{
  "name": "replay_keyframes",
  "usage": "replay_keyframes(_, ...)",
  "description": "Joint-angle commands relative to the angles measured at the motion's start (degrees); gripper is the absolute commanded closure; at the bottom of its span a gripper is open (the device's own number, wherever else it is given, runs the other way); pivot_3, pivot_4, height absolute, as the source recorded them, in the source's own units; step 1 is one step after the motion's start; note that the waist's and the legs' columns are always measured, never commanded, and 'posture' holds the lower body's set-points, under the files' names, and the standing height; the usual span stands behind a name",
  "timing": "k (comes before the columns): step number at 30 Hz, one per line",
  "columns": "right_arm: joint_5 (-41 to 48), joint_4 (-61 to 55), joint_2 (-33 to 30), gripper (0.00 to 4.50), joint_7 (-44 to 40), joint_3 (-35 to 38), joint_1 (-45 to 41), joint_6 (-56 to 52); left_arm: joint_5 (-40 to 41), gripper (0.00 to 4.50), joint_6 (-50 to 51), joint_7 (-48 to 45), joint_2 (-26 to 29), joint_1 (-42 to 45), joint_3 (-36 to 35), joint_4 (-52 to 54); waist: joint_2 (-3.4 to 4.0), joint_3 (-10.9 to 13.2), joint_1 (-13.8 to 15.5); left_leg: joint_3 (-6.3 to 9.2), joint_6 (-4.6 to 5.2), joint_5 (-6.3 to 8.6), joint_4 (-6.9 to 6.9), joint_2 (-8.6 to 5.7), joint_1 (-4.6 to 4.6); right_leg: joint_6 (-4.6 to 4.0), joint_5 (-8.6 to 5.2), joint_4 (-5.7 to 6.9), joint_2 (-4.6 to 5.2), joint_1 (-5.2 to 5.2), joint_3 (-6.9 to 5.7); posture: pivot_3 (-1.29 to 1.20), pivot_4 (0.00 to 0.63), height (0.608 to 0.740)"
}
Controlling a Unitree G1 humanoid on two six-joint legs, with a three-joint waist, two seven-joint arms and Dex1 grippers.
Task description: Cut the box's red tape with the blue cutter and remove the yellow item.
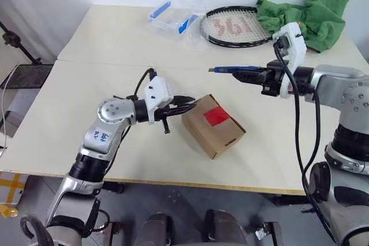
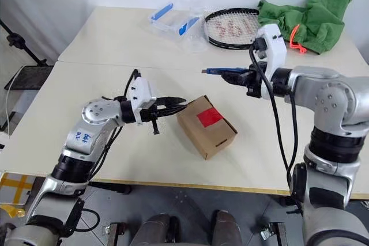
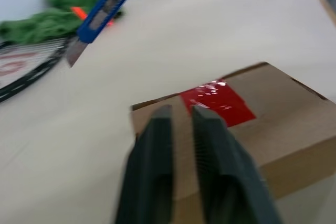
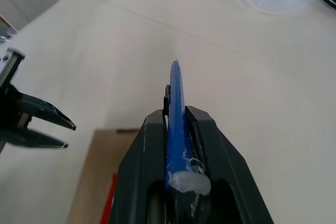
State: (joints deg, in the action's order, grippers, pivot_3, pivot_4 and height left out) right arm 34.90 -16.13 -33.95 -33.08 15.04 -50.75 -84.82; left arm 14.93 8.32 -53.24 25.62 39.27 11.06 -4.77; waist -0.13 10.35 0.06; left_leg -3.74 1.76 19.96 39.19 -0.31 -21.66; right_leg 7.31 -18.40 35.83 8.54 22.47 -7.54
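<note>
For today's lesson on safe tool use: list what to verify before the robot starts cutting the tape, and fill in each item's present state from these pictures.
1. Blue cutter clamped in right claw: ok.
2. Blade tip above the red tape: not ok, it hangs beyond the box, over bare table.
3. Red tape uncut: ok.
4. Left claw steadying the box: cannot tell; not quite shut at its far left edge, contact unclear.
5. Box lid closed: ok.
</note>
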Motion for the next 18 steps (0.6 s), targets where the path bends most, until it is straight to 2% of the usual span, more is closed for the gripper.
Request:
replay_keyframes(1,1.61,-5.99,-1.93,4.35,1.3,1.56,1.12,-1.6,-1.11,4.43,-2.53,-3.31,-1.03,3.59,1.14,-3.14,-0.02,0.01,-0.13,0.0,0.0,0.0,0.0,0.01,0.0,0.0,0.0,0.0,-0.01,0.0,-0.02,0.0,0.15,0.74)
replay_keyframes(8,2.8,-11.51,-1.71,4.35,2.81,0.51,4.7,-2.28,-7.69,4.43,-3.02,-3.69,-2.29,8.21,4.68,-12.01,-0.02,0.01,-0.07,-0.09,0.01,-0.01,0.02,0.02,0.01,0.0,0.0,-0.02,-0.01,0.0,0.01,0.0,0.15,0.74)
replay_keyframes(18,1.36,-10.65,-3.87,4.35,3.51,-4.41,9.54,2.16,-11.33,4.43,-3.4,-3.15,-3.46,9.95,4.57,-16.04,-0.05,0.03,0.04,-0.03,0.04,-0.03,0.06,0.0,-0.01,0.0,0.0,-0.03,0.01,-0.01,-0.01,0.0,0.15,0.74)
